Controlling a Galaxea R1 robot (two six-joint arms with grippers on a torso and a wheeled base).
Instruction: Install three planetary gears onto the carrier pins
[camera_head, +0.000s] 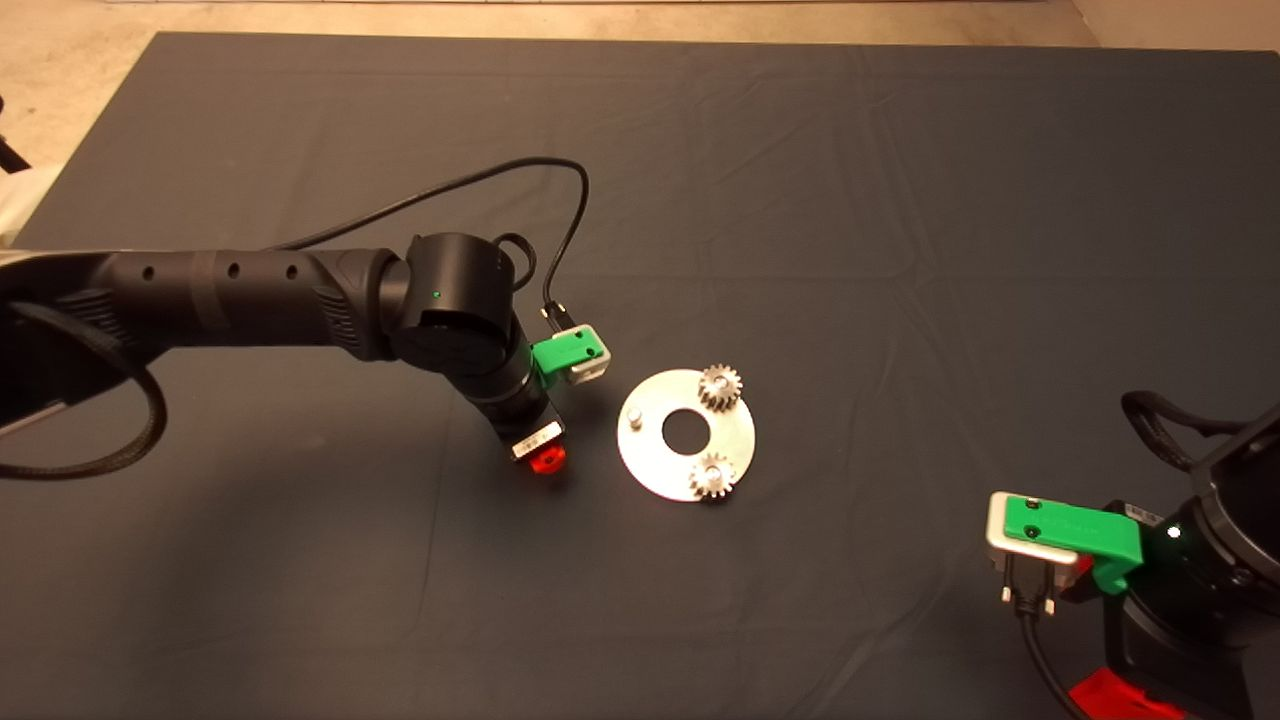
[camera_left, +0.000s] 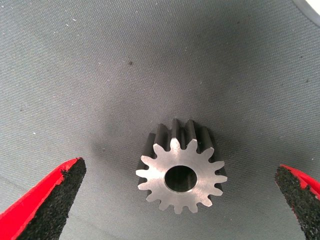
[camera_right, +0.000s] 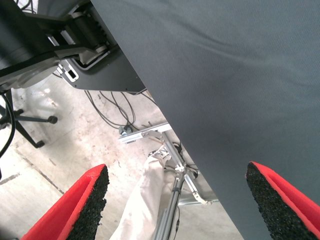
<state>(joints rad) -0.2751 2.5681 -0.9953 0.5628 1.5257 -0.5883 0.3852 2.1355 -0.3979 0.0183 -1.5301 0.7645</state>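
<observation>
- While two gears (camera_head: 718, 386) already sit on the pins of the disc (camera_head: 650, 470), your third gear (camera_left: 180, 172) lies flat on the mat (camera_head: 800, 180) covering the table, bore up, just to the left of the disc and hidden under the wrist in the head view.
- Your left tool (camera_left: 180, 202) hovers right over that gear with its jaws spread wide; one black pad (camera_left: 55, 200) stands off each side of the teeth, neither one touching.
- Your right tool (camera_right: 177, 202) is parked at the table's lower right corner, partly open and holding nothing; its camera looks past the mat edge to the floor.
- One pin (camera_head: 634, 417) stands bare on the near-left side of the disc, and that is where the loose gear has to go.
- Watch the closing: the gear looks centred between the pads, but a pad that reached it first could push it across the mat instead of gripping it.
- If you pinch on tooth tips and not across the body, the gear may tilt or twist in the foam, and a tilted bore would likely jam on the pin.
- Mind the disc too: it lies loose on the cloth, so a sideways bump while lowering could slide it and shift the two seated gears.
</observation>
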